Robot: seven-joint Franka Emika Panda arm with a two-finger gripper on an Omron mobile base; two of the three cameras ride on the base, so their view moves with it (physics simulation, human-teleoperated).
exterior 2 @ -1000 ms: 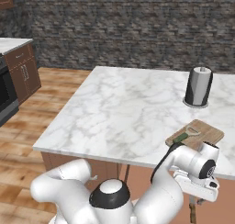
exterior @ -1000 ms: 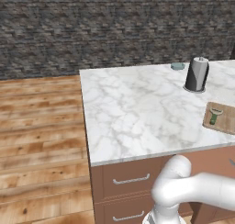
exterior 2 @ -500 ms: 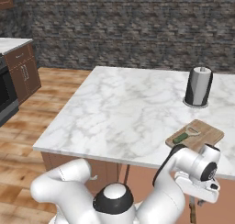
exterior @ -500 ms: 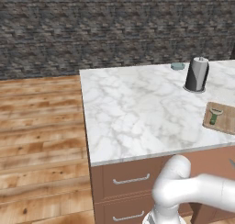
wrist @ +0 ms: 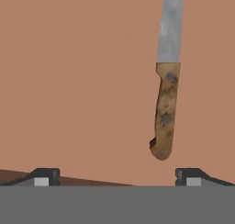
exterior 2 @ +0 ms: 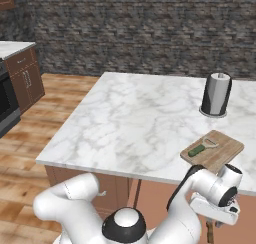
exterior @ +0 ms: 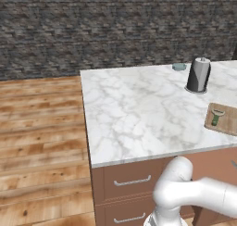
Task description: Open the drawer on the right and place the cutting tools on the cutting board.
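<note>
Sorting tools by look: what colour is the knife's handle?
Mottled brown wood with grey rivets, on the knife; hand view shows it best.

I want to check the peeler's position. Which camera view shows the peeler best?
The right base view: the peeler lies whole on the cutting board, green handle and silver head plain. The left base view shows it small, near the edge.

Knife [wrist: 167,87] blade cut off by hand view's top edge. Cutting board [exterior: 224,120] clipped at left base view's right edge. Claw [wrist: 117,178] tips barely visible, mostly cropped below.
</note>
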